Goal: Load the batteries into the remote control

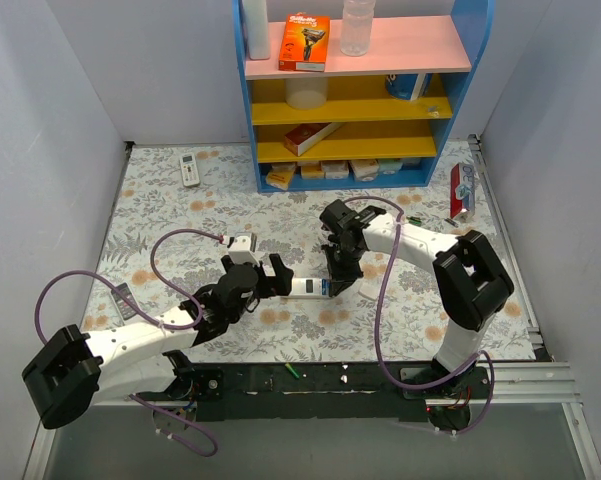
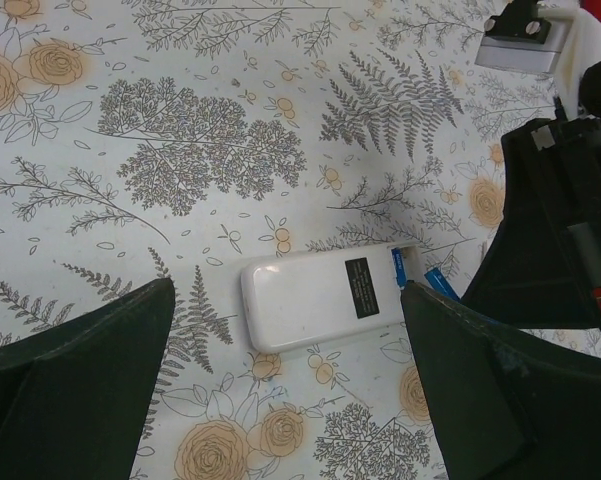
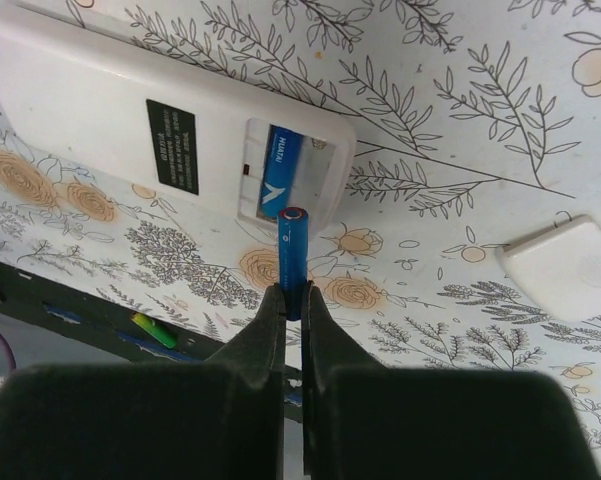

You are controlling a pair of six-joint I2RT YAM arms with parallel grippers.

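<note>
The remote control (image 1: 306, 287) lies back up on the flowered cloth, its battery recess (image 3: 280, 170) uncovered. One blue battery (image 3: 277, 172) lies in the recess. My right gripper (image 3: 293, 300) is shut on a second blue battery (image 3: 293, 250), held end-on just short of the recess end of the remote. In the top view the right gripper (image 1: 342, 268) sits at the remote's right end. My left gripper (image 2: 290, 400) hangs open above the remote (image 2: 315, 298), one finger (image 2: 80, 385) on each side, touching nothing. A green battery (image 3: 155, 330) rests on the black base strip.
A small white rounded piece (image 3: 565, 265) lies on the cloth near the remote. A white remote (image 1: 189, 169) with a grey screen lies at the back left. The blue and yellow shelf (image 1: 355, 95) stands at the back, and a red pack (image 1: 461, 190) at the right edge.
</note>
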